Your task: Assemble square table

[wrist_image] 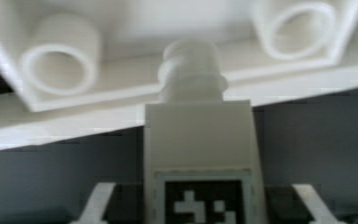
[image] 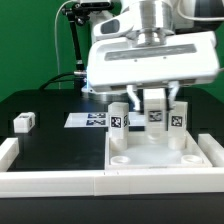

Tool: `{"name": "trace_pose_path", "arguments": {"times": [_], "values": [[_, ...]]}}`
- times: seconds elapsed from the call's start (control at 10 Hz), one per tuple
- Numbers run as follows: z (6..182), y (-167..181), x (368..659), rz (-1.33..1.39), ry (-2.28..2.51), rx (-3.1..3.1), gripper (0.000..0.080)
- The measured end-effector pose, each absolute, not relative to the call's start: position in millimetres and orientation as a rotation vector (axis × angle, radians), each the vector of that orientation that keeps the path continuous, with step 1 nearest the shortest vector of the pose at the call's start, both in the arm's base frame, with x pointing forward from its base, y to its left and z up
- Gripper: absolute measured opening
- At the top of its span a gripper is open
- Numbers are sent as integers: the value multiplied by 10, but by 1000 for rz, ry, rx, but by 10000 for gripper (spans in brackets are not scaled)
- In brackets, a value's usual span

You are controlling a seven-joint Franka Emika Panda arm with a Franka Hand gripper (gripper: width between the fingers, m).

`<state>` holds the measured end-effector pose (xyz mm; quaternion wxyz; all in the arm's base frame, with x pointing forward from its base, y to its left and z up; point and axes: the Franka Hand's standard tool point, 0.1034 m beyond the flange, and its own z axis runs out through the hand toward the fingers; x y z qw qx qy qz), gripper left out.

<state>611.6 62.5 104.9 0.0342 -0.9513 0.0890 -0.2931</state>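
Gripper (image: 155,106) closed on one tagged leg (wrist_image: 201,140), upright over the tabletop (image: 200,158) at exterior view's right; leg judged light, rigid, slick plastic, best gripped on its flat sides

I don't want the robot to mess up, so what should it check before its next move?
1. Held leg pinched in the gripper: ok.
2. Held leg upright: ok.
3. Its tip over a hole in the table top: not ok; in the wrist view it points between two holes.
4. One neighbour leg and the other neighbour leg apart from it: ok.
5. Neighbour legs screwed tight: cannot tell.
6. Spare leg in sight on the black table: ok.
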Motion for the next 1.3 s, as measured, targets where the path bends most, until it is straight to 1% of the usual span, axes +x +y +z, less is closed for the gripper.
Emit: {"name": "trace_pose_path", "arguments": {"times": [0.1,0.2,0.7,0.9,1.3], "values": [[1096,808,6229,-919,288,-2892,287],[1121,808,6274,-942,286,-2887,287],[1091,810,6248,-934,288,-2890,287],[974,990,6169,-933,255,-2897,287],[829,980,6107,-879,254,-2915,287]]}}
